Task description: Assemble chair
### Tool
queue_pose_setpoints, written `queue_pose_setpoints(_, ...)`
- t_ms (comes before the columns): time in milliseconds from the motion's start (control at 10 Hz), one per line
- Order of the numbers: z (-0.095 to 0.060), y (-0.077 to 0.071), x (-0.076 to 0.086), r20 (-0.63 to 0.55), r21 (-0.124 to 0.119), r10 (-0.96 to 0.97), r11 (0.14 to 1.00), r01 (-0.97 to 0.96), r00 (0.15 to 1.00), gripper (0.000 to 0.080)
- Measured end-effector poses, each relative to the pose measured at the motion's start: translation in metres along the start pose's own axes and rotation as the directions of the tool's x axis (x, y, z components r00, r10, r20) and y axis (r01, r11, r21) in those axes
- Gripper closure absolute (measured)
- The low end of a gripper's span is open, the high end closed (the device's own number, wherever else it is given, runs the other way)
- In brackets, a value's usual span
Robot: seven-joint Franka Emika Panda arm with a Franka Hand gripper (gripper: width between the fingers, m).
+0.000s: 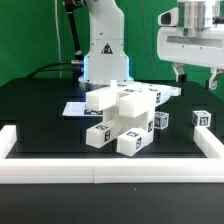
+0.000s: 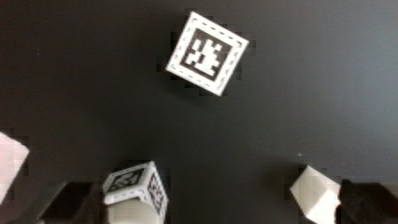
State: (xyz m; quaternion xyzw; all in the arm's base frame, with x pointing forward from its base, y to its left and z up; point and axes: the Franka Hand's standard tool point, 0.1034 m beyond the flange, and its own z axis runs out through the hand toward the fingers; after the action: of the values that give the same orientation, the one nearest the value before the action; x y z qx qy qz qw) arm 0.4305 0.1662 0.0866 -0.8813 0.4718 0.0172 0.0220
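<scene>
**On the Black Table: Joined Chair Lying at Centre, Gripper Raised and Empty**

At the centre of the table (image 1: 40, 125), the white chair parts (image 1: 120, 118) lie joined in one piece. Four legs stick out from the seat they are joined to, and black-and-white marker tags show on their faces. The parts form a recognisable chair.

Two small tagged pieces lie apart from the chair, toward the exterior view's right. The nearer block (image 1: 160, 120) sits just beside the chair. The farther block (image 1: 202, 118) sits near the white rail (image 1: 100, 176) that borders the table.

The gripper (image 1: 198, 78) hangs above the table toward the exterior view's right, well apart from the chair and higher than it. Its fingers stand apart with nothing between them, and they touch no part.

The wrist view looks down on bare black surface. It shows a tagged white square face (image 2: 208, 53), tilted, and a small tagged cube (image 2: 137, 185). Which parts of the chair these are cannot be told.

Behind the chair stands the robot base (image 1: 105, 50). The marker board (image 1: 73, 107) lies flat on the table beside the chair, toward the exterior view's left.
</scene>
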Motion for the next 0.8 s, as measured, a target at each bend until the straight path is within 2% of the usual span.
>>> queue_pose_setpoints(800,0.016,0.01,0.008,-0.005,-0.033,-0.082,0.996,0.082,0.997,0.015)
